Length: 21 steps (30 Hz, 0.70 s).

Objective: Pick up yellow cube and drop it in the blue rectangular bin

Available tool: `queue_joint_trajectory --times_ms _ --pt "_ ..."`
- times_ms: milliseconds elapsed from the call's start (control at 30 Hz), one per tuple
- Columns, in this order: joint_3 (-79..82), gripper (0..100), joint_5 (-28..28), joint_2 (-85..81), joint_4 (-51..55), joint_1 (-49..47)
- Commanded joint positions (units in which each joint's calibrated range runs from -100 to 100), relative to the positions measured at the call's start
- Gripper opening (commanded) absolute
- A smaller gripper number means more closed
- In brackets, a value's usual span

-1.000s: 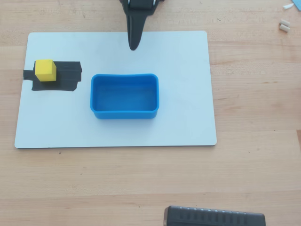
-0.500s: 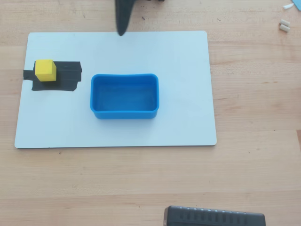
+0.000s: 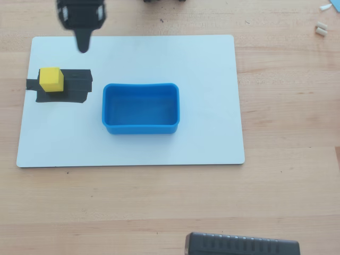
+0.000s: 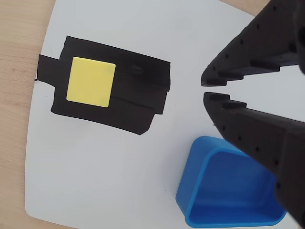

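On the near edge of the wooden table (image 3: pixel 159 202) in the overhead view, a dark ribbed object (image 3: pixel 241 245) juts into the picture, cut off by the lower border and too partial to identify. Beyond it lies a white board (image 3: pixel 212 69), and on that board the blue rectangular bin (image 3: pixel 141 108) sits open-topped with nothing visible inside. To the bin's left in the overhead view, well apart from it, the yellow cube (image 3: pixel 51 79) rests on a black tape patch (image 3: pixel 74 87) near the board's left edge — untouched, with white board showing between tape and bin. Farther back, the gripper (image 3: pixel 83 47) hangs above the board's far left corner, pointing down toward the near side, its tip beyond and slightly right of the cube and clear of it. Only the black head of the arm (image 3: pixel 81 11) shows there; the rest runs off the top of the picture. Seen from the wrist view, the gripper (image 4: pixel 204 89) enters from the right with its two notched fingers (image 4: pixel 248 64) nearly closed at the tips, a narrow gap between them and nothing held — the cube (image 4: pixel 91 81) and tape (image 4: pixel 138 90) lie to their left, the bin (image 4: pixel 228 191) below, its far end hidden behind the lower finger. Small pale scraps (image 3: pixel 321 27) sit at the table's far right corner, too small to make out
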Motion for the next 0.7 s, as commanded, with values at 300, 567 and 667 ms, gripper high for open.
queue_joint_trajectory --times_ms 300,567,667 --pt "-25.4 0 3.7 17.8 0.2 7.9" --pt "-32.0 0 3.7 28.3 0.2 11.4" --pt "-31.9 5 3.7 28.3 1.3 11.4"
